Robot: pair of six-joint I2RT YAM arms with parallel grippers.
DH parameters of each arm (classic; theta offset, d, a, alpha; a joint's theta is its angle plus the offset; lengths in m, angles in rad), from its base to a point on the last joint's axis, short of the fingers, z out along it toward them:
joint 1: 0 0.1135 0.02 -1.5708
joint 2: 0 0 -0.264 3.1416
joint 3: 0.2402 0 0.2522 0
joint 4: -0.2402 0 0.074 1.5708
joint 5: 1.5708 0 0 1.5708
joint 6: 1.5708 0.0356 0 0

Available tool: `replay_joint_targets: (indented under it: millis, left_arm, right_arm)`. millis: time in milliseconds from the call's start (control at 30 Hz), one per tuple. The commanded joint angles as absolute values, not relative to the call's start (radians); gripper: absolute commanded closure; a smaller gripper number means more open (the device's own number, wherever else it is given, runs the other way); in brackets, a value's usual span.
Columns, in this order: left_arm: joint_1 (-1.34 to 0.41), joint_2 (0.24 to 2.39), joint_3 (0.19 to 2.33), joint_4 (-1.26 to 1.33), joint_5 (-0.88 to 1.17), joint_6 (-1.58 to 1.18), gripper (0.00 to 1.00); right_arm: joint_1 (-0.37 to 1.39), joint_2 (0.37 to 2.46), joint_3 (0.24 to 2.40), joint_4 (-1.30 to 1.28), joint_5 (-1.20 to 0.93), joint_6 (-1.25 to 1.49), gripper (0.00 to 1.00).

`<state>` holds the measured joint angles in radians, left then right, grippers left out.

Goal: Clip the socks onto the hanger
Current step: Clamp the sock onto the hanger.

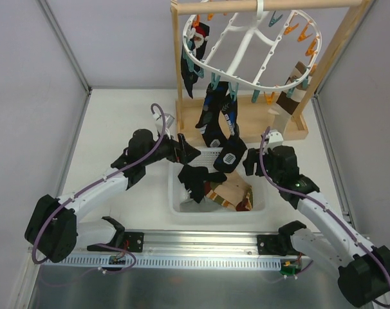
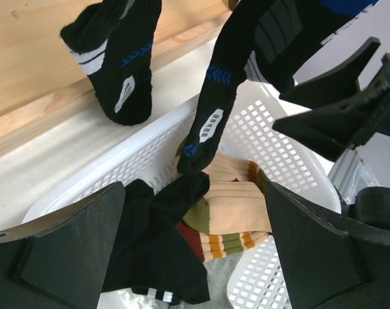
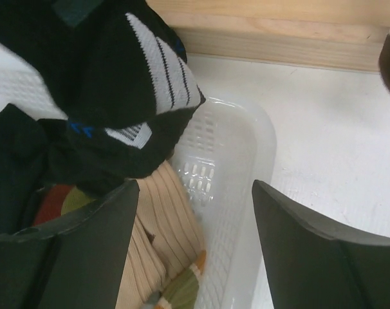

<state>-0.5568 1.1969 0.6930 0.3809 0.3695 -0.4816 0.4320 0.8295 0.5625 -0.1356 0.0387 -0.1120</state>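
From above, the hanger [image 1: 245,51] hangs on the wooden stand [image 1: 336,45] with several socks [image 1: 214,119] pegged, long axes vertical and toes down. More lie heaped in the white basket [image 1: 174,190] on the tabletop [image 1: 118,129], with the left claw [image 1: 187,156] and right claw [image 1: 250,161] over it. Left wrist: the claw gapes, and a crumpled black sock [image 2: 156,257] lies loose between its fingers [image 2: 73,238]. Light and limp, it would flop, so pinch the cuff. Right wrist: that claw is spread too, grasping nothing, with a white-striped black toe [image 3: 130,109] ahead.

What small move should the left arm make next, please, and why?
Probably lower and close the open left gripper on the black fabric sock lying between its fingers in the white mesh plastic basket; nothing is gripped yet.
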Motion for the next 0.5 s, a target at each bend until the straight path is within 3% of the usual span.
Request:
replay_joint_targets:
  millis: [0, 467]
  left_arm:
    - [-0.563, 1.147, 0.680, 0.405, 0.325, -0.446, 0.09]
    - [-0.563, 1.175, 0.707, 0.370, 0.373, -0.425, 0.08]
  right_arm:
    - [0.442, 0.909, 0.581, 0.024, 0.075, -0.022, 0.26]
    - [0.466, 1.164, 0.488, 0.368, 0.074, 0.192, 0.31]
